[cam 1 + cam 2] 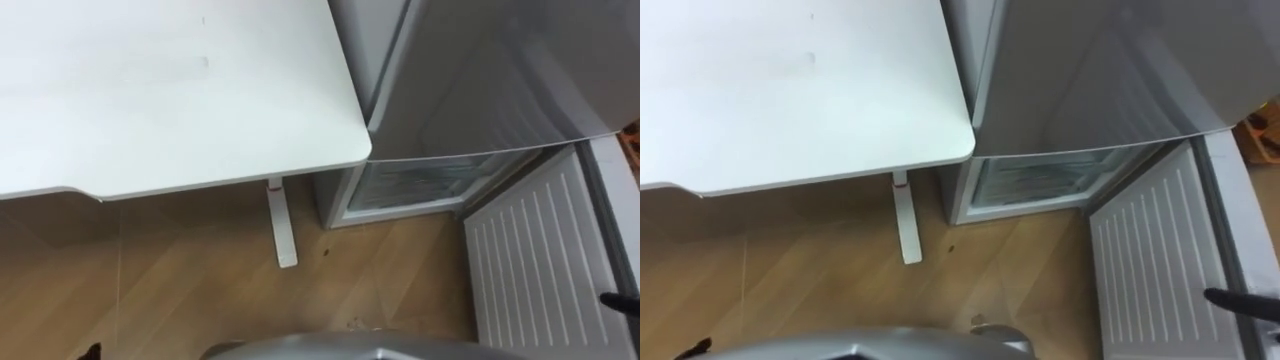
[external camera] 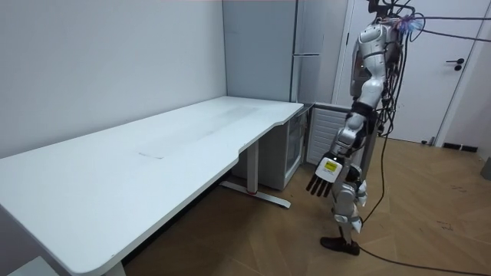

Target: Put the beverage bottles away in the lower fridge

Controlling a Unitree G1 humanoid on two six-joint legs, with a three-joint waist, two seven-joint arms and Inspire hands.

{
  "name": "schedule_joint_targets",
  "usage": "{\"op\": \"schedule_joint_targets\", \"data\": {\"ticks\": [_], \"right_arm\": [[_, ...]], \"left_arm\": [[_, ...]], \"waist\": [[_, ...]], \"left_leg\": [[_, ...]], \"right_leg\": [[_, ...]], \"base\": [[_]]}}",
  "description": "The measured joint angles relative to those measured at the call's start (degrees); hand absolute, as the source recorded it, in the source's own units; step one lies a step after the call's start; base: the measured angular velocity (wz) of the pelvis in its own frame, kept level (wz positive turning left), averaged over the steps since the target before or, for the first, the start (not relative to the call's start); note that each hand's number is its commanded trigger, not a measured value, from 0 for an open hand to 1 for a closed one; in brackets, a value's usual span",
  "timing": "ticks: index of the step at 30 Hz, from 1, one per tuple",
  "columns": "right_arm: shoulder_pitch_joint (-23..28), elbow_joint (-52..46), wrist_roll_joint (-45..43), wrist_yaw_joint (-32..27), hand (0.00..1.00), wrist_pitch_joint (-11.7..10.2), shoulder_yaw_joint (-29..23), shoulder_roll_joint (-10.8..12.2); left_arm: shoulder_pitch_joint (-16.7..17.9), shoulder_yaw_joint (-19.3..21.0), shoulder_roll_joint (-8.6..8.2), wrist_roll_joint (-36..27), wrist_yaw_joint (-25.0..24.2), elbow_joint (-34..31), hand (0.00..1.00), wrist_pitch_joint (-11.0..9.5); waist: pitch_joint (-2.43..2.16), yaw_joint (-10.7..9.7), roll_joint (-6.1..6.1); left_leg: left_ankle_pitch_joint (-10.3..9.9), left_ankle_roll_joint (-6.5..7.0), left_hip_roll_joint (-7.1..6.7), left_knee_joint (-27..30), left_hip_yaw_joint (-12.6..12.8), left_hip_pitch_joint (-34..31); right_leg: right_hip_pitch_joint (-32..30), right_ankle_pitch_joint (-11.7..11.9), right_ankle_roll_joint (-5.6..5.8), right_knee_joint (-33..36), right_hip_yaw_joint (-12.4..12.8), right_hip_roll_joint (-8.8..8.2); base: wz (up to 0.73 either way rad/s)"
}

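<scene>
The lower fridge [image 1: 415, 185] stands open, its door [image 1: 540, 260] swung out beside the bare table [image 1: 180, 90]. The left robot hand [image 2: 324, 175] hangs with fingers straight, holding nothing. The right robot hand [image 1: 622, 299] just pokes in at the edge, and I cannot tell its state. I cannot tell where the drinks lie, so the next move is probably fetching them or shutting that door

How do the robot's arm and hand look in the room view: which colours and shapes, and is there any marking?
The left arm is silver-white, built of rounded shells with darker joints at the elbow and the wrist. The left hand is black, with a small white-and-yellow tag at its back.
</scene>
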Motion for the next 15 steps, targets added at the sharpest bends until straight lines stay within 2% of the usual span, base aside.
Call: {"op": "schedule_joint_targets", "data": {"ticks": [2, 3, 6, 9, 11, 12, 13, 14, 15], "right_arm": [[2.2, -2.5, 0.1, 0.9, 0.00, -0.1, 1.2, 0.4], [3.8, -4.7, 0.2, 1.5, 0.00, -0.1, 1.8, 1.3], [7.8, -12.3, 0.6, 1.6, 0.00, 0.5, 5.1, 2.1], [17.2, -27.6, 3.8, 1.6, 0.00, 1.5, 6.4, 3.6], [22.8, -37.8, 6.5, 1.6, 0.00, 1.6, 6.8, 5.7], [26.8, -44.9, 9.8, 1.8, 0.00, 1.4, 6.9, 7.6], [28.8, -50.9, 12.6, 2.6, 0.00, 0.7, 8.1, 9.6], [28.8, -55.3, 15.8, 3.5, 0.00, -0.6, 11.0, 11.2], [28.4, -57.1, 18.5, 4.6, 0.00, -1.4, 13.1, 12.0]], "left_arm": [[-0.4, -1.2, 0.30, 0.0, -0.5, 0.1, 0.00, 0.0], [-0.6, -1.7, 0.43, -0.2, -0.6, 0.1, 0.00, 0.2], [-1.0, -5.7, 1.18, -1.1, -0.7, 0.1, 0.00, 0.6], [-1.9, -9.9, 1.37, -1.9, -0.9, 0.4, 0.00, 0.9], [-2.8, -11.3, 1.44, -2.0, -1.2, 0.8, 0.00, 2.0], [-3.6, -12.4, 1.72, -2.0, -1.3, 1.1, 0.00, 2.3], [-4.6, -14.1, 2.25, -2.0, -1.4, 1.1, 0.00, 2.8], [-5.5, -15.8, 2.31, -1.9, -1.3, 1.8, 0.00, 3.0], [-6.2, -16.8, 2.20, -1.9, -1.3, 2.3, 0.00, 3.1]], "waist": [[0.03, 0.5, -0.01], [0.05, 0.8, -0.05], [0.10, 2.9, 0.00], [0.18, 4.5, 0.10], [0.18, 5.6, 0.10], [0.21, 6.3, 0.14], [0.21, 6.9, 0.16], [0.35, 7.9, 0.46], [0.34, 8.5, 0.75]], "left_leg": [[-0.2, -0.18, 0.36, 0.0, 0.2, 0.0], [-0.2, -0.29, 0.67, 0.0, 0.4, 0.1], [-0.7, -0.94, 1.72, -0.1, 2.1, 0.9], [-1.1, -1.49, 2.57, -0.1, 2.0, 0.8], [-1.2, -1.78, 3.22, 0.3, 2.2, 0.7], [-1.4, -2.18, 3.58, 0.8, 2.2, 0.5], [-1.6, -2.04, 3.90, 1.3, 2.1, 0.1], [-1.6, -2.04, 4.12, 1.9, 1.9, -0.5], [-1.6, -2.04, 4.17, 2.1, 1.8, -0.8]], "right_leg": [[-0.1, 0.4, -0.14, -0.2, 0.2, 0.36], [-0.2, 0.7, -0.16, -0.1, 0.3, 0.64], [-0.3, 1.3, -0.76, -0.3, 1.9, 1.71], [-0.3, 2.3, -1.38, -1.3, 1.8, 2.71], [-0.3, 3.0, -1.62, -1.6, 1.9, 3.40], [-0.4, 3.1, -1.75, -1.7, 1.8, 3.66], [-0.7, 3.1, -1.78, -1.6, 1.8, 3.62], [-1.3, 3.1, -1.80, -1.4, 1.8, 3.79], [-1.6, 3.1, -1.83, -1.3, 1.9, 3.90]], "base": [[-0.13], [-0.18], [-0.38], [-0.23], [-0.21], [-0.11], [-0.17], [-0.18], [-0.06]]}}
